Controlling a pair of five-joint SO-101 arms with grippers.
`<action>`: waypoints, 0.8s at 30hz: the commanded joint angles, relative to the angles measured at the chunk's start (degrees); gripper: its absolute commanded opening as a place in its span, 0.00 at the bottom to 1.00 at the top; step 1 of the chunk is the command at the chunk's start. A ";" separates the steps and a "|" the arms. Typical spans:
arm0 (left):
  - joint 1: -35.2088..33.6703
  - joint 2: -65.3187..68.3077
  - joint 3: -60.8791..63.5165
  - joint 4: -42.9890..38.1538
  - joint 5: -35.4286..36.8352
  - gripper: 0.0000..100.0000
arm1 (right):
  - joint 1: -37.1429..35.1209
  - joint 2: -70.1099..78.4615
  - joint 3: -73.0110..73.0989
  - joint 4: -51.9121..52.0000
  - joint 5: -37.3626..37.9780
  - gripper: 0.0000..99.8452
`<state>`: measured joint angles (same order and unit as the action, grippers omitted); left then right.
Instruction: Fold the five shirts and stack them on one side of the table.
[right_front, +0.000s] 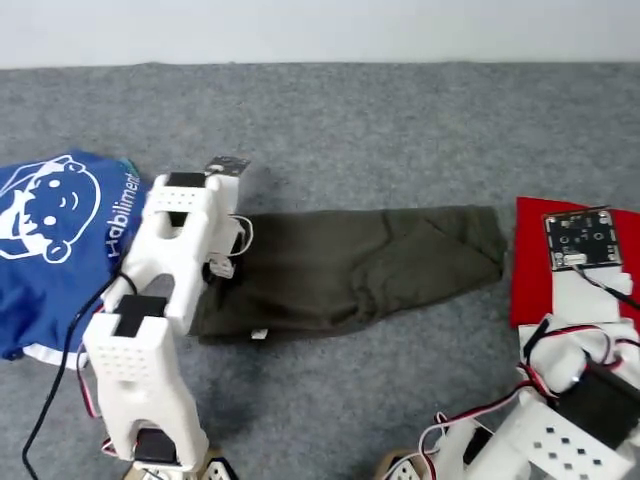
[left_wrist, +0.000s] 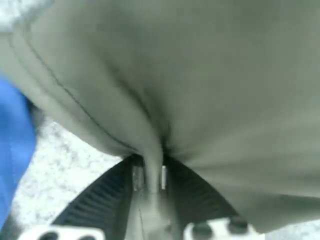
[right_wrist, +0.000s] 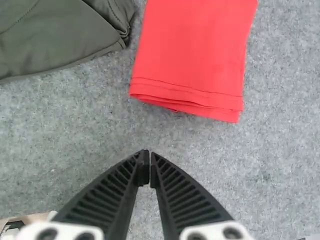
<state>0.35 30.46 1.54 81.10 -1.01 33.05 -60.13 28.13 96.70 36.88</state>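
An olive green shirt (right_front: 350, 265) lies stretched across the middle of the grey table. My left gripper (left_wrist: 149, 176) is shut on a pinched fold of the olive shirt (left_wrist: 200, 100) at its left end, under the white left arm (right_front: 180, 240). A folded red shirt (right_front: 530, 270) lies at the right edge, partly under the right arm (right_front: 580, 250). My right gripper (right_wrist: 146, 167) is shut with nothing in it, hovering over bare carpet just short of the red shirt's (right_wrist: 192, 55) hem. A blue printed shirt (right_front: 55, 240) lies at the far left.
The table is covered in grey carpet (right_front: 380, 120), bare along the back and in front of the olive shirt. Cables (right_front: 60, 350) trail from the left arm over the blue shirt. A white wall borders the far edge.
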 joint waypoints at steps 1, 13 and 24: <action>0.88 1.67 -0.48 1.41 0.09 0.01 | 0.04 -0.57 -0.44 0.22 0.44 0.01; 0.26 -21.01 -0.40 10.55 -6.77 0.01 | 0.04 -0.57 -0.44 0.04 0.44 0.01; -10.02 -25.05 -0.48 10.55 -11.43 0.01 | -0.22 -0.57 -0.44 -0.40 0.44 0.01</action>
<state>-7.65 9.63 2.33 91.12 -11.21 33.05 -60.13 28.13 96.70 36.88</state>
